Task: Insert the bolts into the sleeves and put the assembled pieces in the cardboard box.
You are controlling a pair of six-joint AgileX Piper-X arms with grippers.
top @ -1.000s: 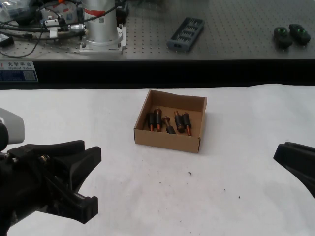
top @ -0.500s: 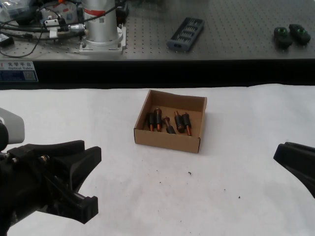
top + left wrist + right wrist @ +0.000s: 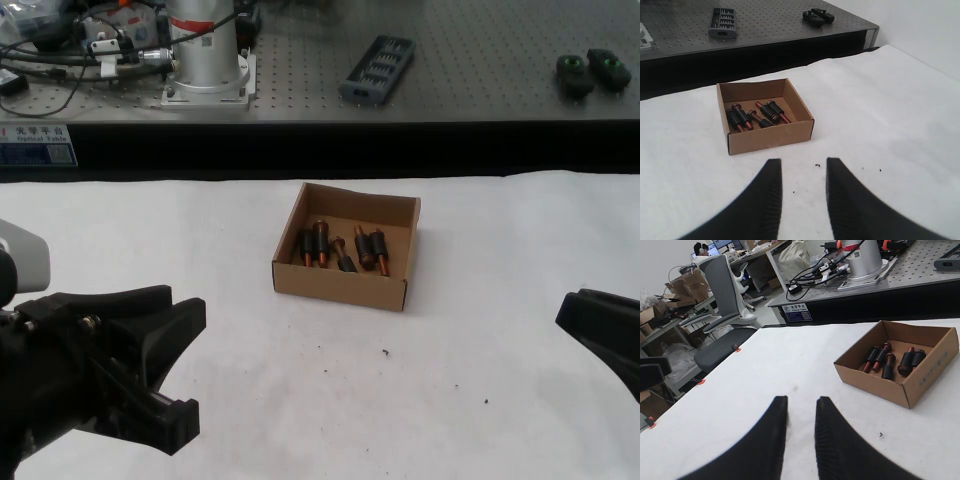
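Note:
An open cardboard box point(image 3: 338, 285) stands on the white sheet at mid-table. Inside lie several assembled pieces point(image 3: 340, 247), copper-coloured bolts in black sleeves, side by side. My left gripper point(image 3: 197, 368) hangs at the near left, open, with nothing between its fingers. In the left wrist view the box point(image 3: 770, 136) and the pieces point(image 3: 756, 114) lie beyond my left gripper point(image 3: 802, 172). My right arm's black tip point(image 3: 600, 325) shows at the near right edge. The right gripper point(image 3: 801, 407) stands slightly open and empty, with the box point(image 3: 875, 382) and its pieces point(image 3: 890, 360) off to one side.
Behind the white sheet point(image 3: 300, 400) runs a perforated metal bench with a metal post base point(image 3: 205, 50), a dark grey rack point(image 3: 377, 68) and two black-and-green parts point(image 3: 593, 72). Small dark specks point(image 3: 385, 352) dot the sheet. An office chair point(image 3: 725, 315) stands beyond the table's edge.

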